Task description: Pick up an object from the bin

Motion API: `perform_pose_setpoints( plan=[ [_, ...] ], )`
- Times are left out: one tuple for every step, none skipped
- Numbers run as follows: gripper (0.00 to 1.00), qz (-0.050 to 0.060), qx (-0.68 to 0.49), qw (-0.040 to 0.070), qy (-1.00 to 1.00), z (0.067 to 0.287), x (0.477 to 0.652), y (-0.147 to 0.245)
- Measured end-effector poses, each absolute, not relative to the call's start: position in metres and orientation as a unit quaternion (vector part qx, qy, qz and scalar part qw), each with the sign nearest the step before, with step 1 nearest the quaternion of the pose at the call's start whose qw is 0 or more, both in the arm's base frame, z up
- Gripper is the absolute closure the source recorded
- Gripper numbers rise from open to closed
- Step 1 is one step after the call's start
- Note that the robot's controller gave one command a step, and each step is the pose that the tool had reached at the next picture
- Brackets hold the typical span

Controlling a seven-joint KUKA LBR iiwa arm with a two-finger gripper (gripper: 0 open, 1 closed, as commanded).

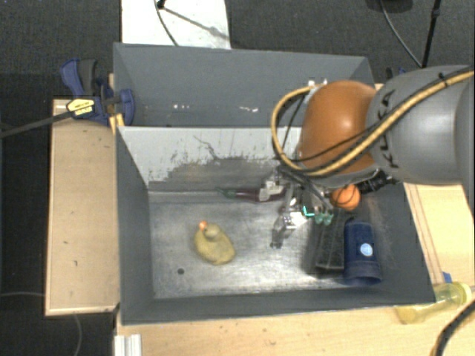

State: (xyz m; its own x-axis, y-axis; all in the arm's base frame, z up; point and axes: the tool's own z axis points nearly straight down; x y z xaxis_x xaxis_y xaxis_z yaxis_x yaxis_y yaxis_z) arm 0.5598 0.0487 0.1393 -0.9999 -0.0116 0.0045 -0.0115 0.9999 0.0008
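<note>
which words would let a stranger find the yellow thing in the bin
Look at the floor of the grey metal bin, on the view's left half, away from the arm. There lies alone a small dull yellow duck-shaped lump. The black block, blue cylinder and orange ball cluster at the right.

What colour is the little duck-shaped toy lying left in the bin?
The duck-shaped toy is dull yellow, best seen in the camera view.

One each: duck [214,245]; ball [345,196]; block [325,248]; cylinder [361,255]
</note>
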Motion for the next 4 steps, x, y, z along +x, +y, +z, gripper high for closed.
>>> perform_pose_setpoints(
  plan=[
    [0.0,-0.001,0.005,-0.001,-1.0,0.143,0.562,0.049],
    [0.0,-0.001,0.007,-0.005,-1.0,0.138,0.559,0.049],
    [0.0,0.0,0.049,0.002,-0.999,0.098,0.542,0.053],
    [0.0,0.0,0.026,-0.002,-1.0,0.086,0.556,0.091]
  ],
)
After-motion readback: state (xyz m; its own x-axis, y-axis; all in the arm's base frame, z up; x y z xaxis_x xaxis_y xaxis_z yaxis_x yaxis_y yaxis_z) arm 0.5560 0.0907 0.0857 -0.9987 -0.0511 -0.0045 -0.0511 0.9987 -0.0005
